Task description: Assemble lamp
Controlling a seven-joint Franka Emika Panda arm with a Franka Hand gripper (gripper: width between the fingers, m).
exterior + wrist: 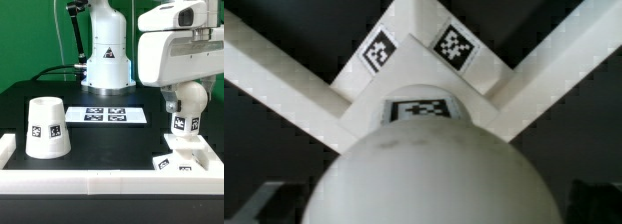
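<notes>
At the near edge a white rail (100,182) bounds the dark surface (110,145). Just behind it, in the corner on the exterior view's right, sits the base (176,162). The bulb (180,126) stands upright directly over it, stem down, with the gripper (182,112) around its upper part. In the wrist view the bulb's dome fills the space where the fingers would close. The fingers are lost at the dark frame edges, so I cannot tell whether they clamp it or stand open.

The main risk is probably a stem that meets the base off-centre or tilted and then binds. If the grip is loose, the smooth dome could slip instead. The base could also shift or jam against the rail.

The shade (45,128) stands well apart on the exterior view's left. The marker board (113,115) lies farther back.
</notes>
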